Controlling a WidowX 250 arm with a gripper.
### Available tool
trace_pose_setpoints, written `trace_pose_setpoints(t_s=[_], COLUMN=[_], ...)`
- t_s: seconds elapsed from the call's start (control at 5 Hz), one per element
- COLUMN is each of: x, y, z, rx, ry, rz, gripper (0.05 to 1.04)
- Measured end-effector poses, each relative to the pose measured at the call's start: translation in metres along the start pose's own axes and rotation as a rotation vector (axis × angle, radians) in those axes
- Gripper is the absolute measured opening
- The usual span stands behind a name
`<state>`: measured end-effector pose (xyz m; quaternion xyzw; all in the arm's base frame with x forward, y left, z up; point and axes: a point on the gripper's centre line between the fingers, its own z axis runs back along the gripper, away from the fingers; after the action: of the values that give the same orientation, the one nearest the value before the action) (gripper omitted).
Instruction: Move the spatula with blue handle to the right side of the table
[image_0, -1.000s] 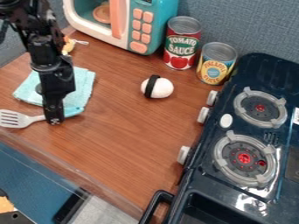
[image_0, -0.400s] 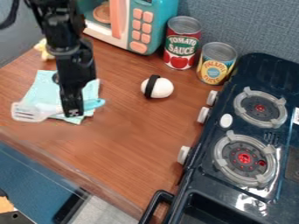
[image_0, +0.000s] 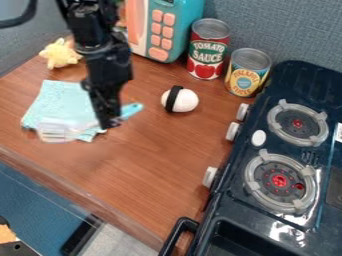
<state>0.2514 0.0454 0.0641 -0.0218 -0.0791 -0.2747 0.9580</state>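
"Where's the spatula (image_0: 56, 132)?"

"On the left, its blue handle clenched in the gripper (image_0: 110, 123), its head over the cloth's (image_0: 61, 100) near edge."

"And the room rightward?"

"Worktop (image_0: 157, 155) stretches to the stove's (image_0: 294, 75) knobs. The black-banded white piece (image_0: 190, 101) sits beyond the handle's tip; the worktop's front edge slants below."
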Motion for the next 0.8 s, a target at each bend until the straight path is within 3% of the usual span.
trace_pose_setpoints(t_s=[0.2,0.4,0.6,0.8], x=[0.023,0.043,0.075,0.086], y=[-0.008,-0.022,-0.042,-0.056], z=[-0.008,-0.026,-0.049,-0.068], rx=[0.039,-0.002,-0.048,-0.076], ry=[-0.060,-0.090,-0.065,-0.027], rz=[0.137,0.265,0.314,0.329], gripper=[0.293,0.294,0.293,0.293])
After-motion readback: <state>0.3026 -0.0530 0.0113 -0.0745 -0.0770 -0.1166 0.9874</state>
